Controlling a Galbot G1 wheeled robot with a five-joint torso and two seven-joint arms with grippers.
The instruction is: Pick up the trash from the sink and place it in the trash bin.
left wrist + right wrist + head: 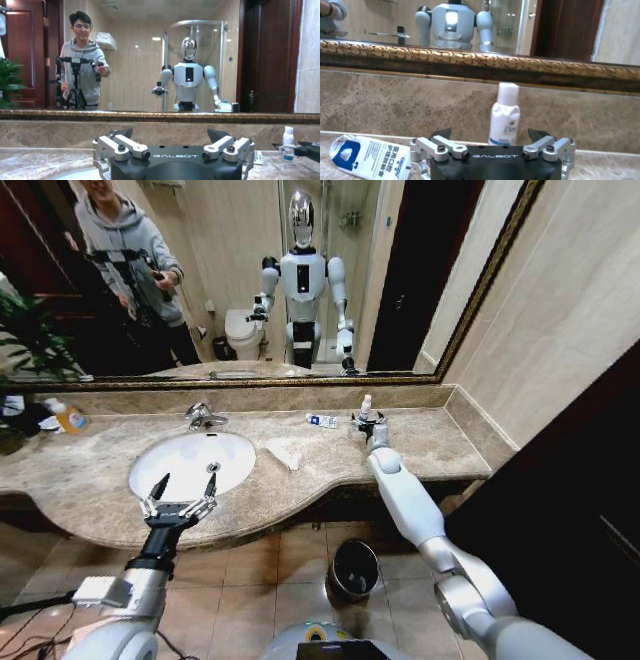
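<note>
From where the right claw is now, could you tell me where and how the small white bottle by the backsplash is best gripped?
Grip the small white bottle around its wider lower body, coming level from the front, as the right claw already faces it. It stands upright near the backsplash, so the wall side is shut off, and the narrower cap would likely slip.
</note>
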